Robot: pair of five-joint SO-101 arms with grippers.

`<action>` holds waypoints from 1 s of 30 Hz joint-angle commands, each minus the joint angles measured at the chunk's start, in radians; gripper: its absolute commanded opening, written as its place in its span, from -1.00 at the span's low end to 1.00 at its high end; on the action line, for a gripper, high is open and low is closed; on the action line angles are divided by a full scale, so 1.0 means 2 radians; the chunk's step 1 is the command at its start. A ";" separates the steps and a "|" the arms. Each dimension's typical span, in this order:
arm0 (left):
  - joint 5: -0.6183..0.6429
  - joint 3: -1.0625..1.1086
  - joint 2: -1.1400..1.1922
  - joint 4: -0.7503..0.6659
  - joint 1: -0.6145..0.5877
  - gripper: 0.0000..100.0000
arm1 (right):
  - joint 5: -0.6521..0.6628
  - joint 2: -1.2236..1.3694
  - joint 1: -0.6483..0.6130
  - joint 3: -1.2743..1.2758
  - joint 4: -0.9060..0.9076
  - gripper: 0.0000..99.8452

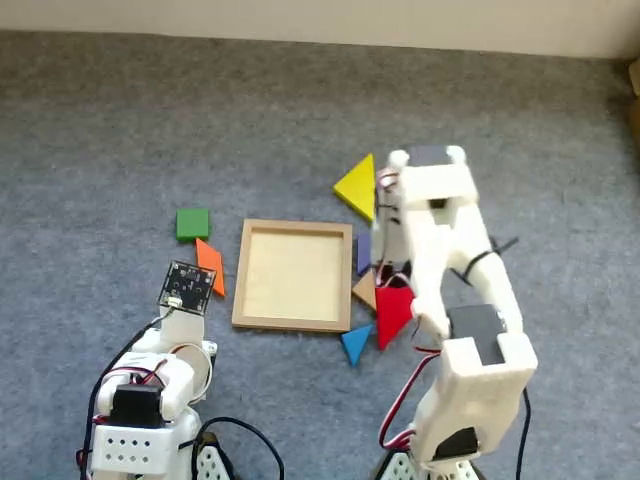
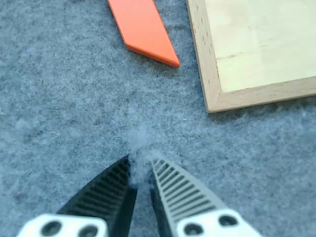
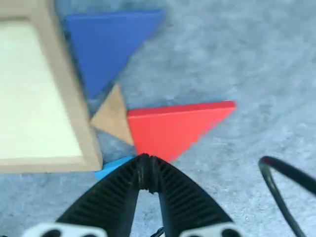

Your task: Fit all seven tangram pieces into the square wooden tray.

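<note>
The square wooden tray (image 1: 292,275) lies empty in the middle of the carpet. To its left are a green square (image 1: 192,222) and an orange parallelogram (image 1: 210,266). To its right are a yellow triangle (image 1: 357,185), a dark blue triangle (image 3: 106,44), a tan triangle (image 3: 113,118), a red triangle (image 3: 173,126) and a light blue triangle (image 1: 357,343). My right gripper (image 3: 147,169) is shut, its tips at the red triangle's near corner. My left gripper (image 2: 141,167) is shut over bare carpet, near the tray's corner (image 2: 212,94) and the orange parallelogram (image 2: 143,29).
Grey carpet covers the whole work area. A black cable (image 3: 286,173) loops beside my right gripper. The right arm (image 1: 450,250) reaches over the pieces right of the tray. The left arm (image 1: 150,400) stands at the near left.
</note>
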 commanded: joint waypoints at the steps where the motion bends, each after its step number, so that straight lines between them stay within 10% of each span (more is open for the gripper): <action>1: -0.004 0.010 -0.025 0.003 -0.004 -0.99 | 0.005 -0.004 -0.027 0.030 -0.040 -0.99; 12: -0.004 0.010 -0.025 0.003 -0.004 -0.99 | 0.016 -0.004 -0.003 0.174 -0.156 -0.99; 20: -0.004 0.010 -0.025 0.003 -0.004 -0.99 | 0.214 -0.007 0.089 0.175 -0.132 -0.99; 30: -0.004 0.010 -0.025 0.003 -0.004 -0.99 | 0.216 -0.124 0.103 0.113 -0.043 -0.99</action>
